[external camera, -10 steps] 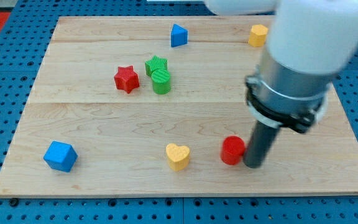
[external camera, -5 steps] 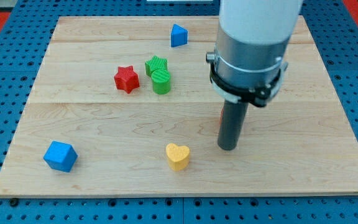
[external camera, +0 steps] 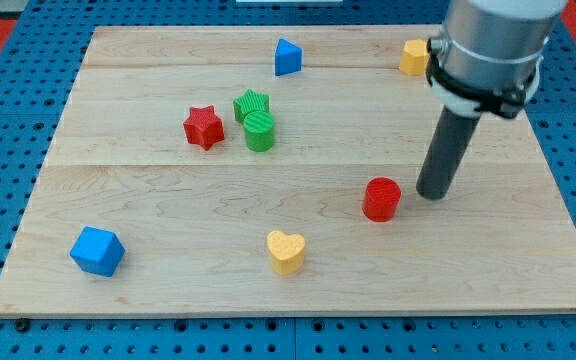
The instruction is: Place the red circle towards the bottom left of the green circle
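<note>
The red circle (external camera: 381,198) lies right of the board's middle, a little below centre. The green circle (external camera: 260,131) stands up and to the left of it, touching a green star (external camera: 251,104) just above it. My tip (external camera: 432,193) rests on the board just to the right of the red circle, a small gap apart from it. The dark rod rises up and to the right from there.
A red star (external camera: 204,127) sits left of the green circle. A blue triangle (external camera: 287,57) is near the top edge, a yellow block (external camera: 415,57) at the top right beside the arm. A yellow heart (external camera: 286,251) and a blue cube (external camera: 97,250) lie near the bottom.
The red circle has moved up and slightly right from near the bottom. My tip swept left, then back to the right, and now stands at the circle's right side, farther up the board than before.
</note>
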Available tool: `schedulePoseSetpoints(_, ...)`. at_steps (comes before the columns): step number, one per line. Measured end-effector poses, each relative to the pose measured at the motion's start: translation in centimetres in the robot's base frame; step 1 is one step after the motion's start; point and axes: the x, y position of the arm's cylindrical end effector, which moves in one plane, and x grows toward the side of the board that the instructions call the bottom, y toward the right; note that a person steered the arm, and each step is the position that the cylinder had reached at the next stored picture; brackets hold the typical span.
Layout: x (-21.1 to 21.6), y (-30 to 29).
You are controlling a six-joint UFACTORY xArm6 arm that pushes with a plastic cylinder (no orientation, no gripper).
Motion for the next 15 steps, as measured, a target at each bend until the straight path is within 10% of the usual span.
schedulePoseSetpoints(3, 4.9, -3.0)
schedulePoseSetpoints(9, -6.6, -12.0)
schedulePoseSetpoints(10, -7.8, -5.5)
schedulePoseSetpoints(13, 3.7, -8.2)
schedulePoseSetpoints(15, -0.1, -8.2)
